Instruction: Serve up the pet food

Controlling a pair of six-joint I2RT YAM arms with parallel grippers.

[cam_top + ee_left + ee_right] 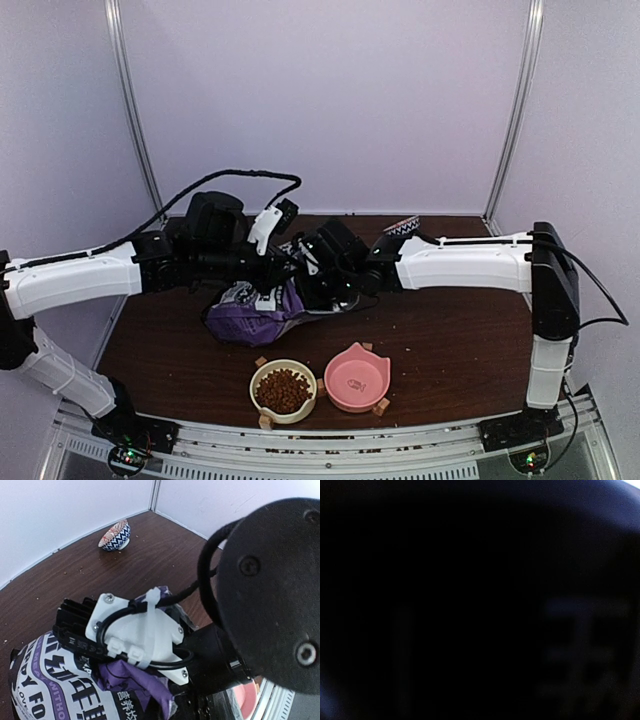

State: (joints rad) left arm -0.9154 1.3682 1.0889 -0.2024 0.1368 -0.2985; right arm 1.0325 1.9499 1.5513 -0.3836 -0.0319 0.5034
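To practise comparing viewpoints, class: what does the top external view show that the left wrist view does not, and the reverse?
Only the top external view shows the round cream bowl filled with brown kibble pellets. Only the left wrist view shows the white printed lettering on the crumpled purple pet food bag, partly readable, and fine crumbs on the wood. Both show that bag, the small blue-and-white patterned bowl and the dark wooden table.
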